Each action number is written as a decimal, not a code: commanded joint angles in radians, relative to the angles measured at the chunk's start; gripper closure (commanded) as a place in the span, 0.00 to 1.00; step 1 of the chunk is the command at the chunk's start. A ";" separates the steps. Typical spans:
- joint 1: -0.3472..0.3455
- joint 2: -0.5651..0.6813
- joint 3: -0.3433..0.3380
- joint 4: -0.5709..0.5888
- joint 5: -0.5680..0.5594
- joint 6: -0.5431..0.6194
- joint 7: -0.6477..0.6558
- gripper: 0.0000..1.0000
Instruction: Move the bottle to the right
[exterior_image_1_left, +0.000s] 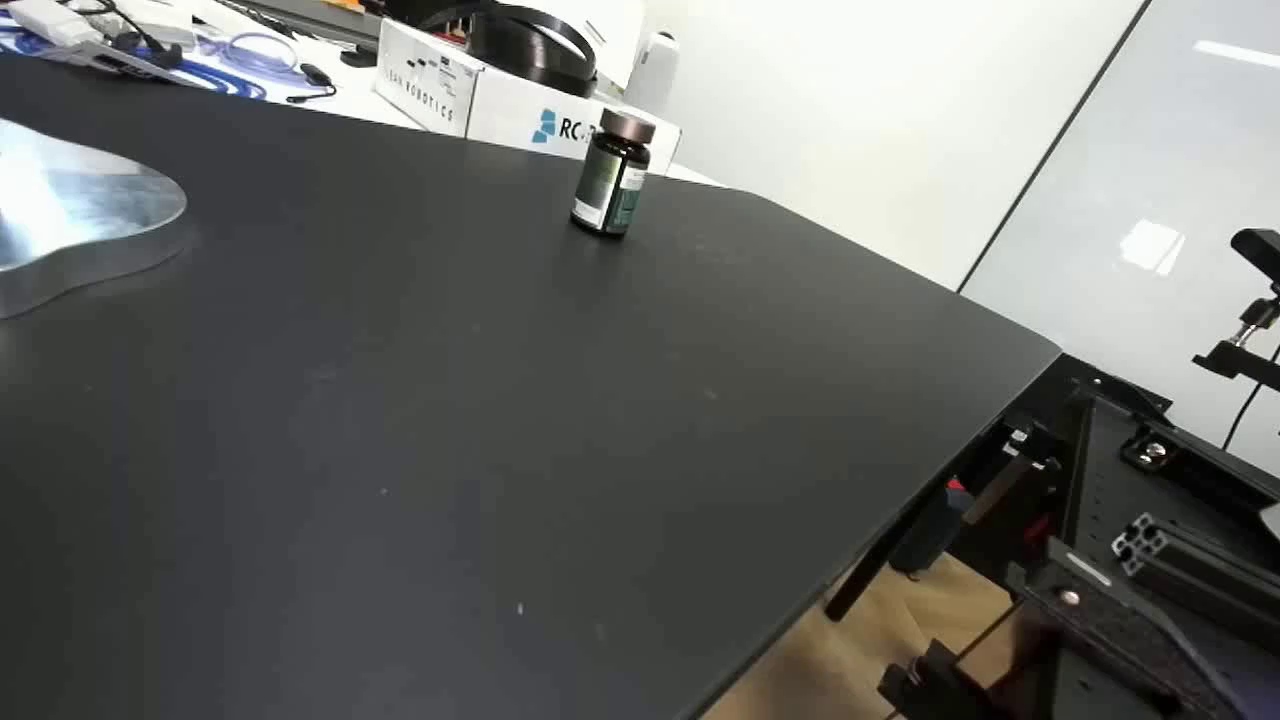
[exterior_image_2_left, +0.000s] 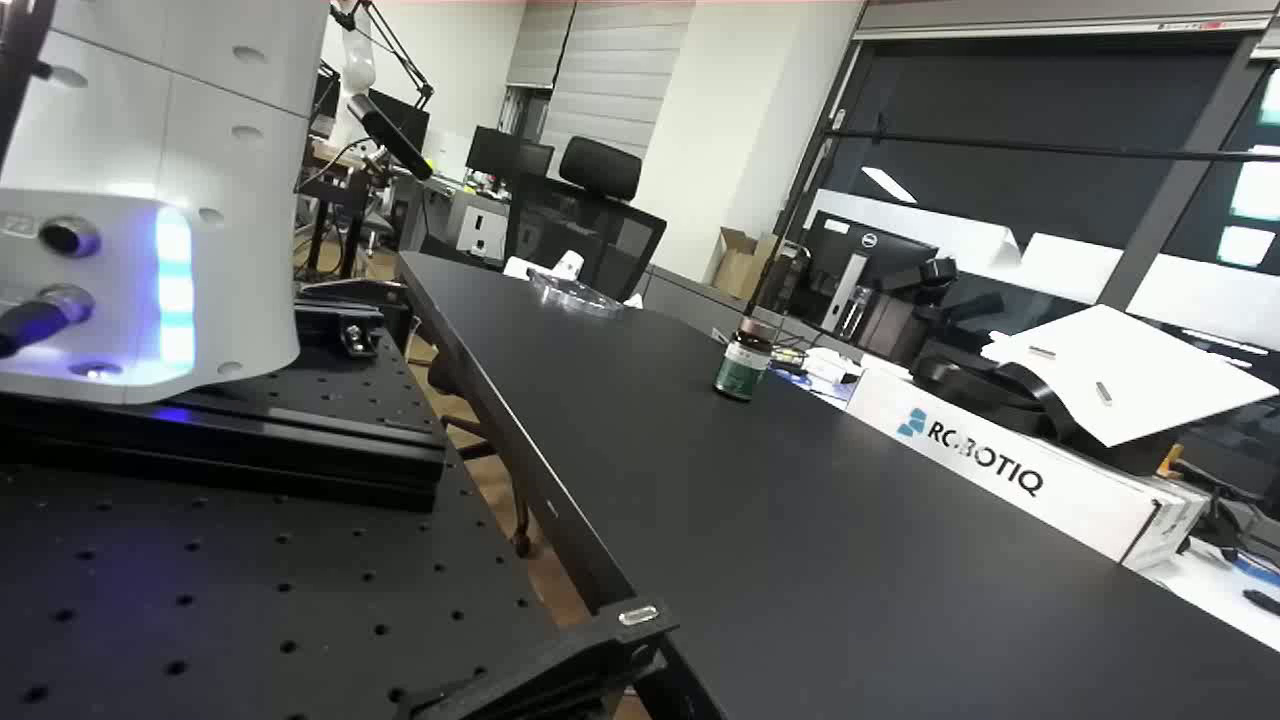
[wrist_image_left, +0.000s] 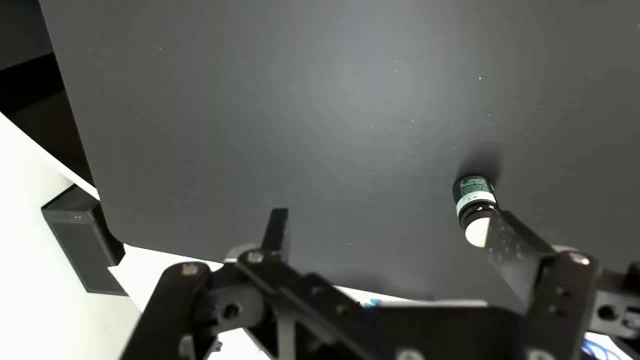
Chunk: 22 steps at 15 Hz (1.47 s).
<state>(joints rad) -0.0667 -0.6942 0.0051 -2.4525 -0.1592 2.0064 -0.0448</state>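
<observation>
A broad, dark, smooth table (exterior_image_1_left: 480, 400) is filling much of all three views. A small dark bottle (exterior_image_1_left: 610, 185) with a green and white label is standing upright on it, near the table's edge in both exterior views. In the wrist view a soft shadow (wrist_image_left: 482, 159) is falling beside the bottle, and pale specks (wrist_image_left: 480, 78) are dotting the surface. In an exterior view a shiny silver-grey thing (exterior_image_1_left: 85, 215) is lying well apart from the bottle, cut off by the frame. In an exterior view a clear, glossy thing (exterior_image_2_left: 575, 294) is resting toward the table's far end; whether these two are one is not showing.
</observation>
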 joint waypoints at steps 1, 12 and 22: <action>0.010 0.001 -0.007 0.002 -0.006 -0.001 0.005 0.00; 0.010 0.000 -0.007 0.002 -0.006 0.002 0.005 0.00; 0.038 0.511 -0.033 0.189 0.095 0.363 0.004 0.00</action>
<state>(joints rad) -0.0596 -0.3783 -0.0234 -2.3859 -0.1188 2.3516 -0.0429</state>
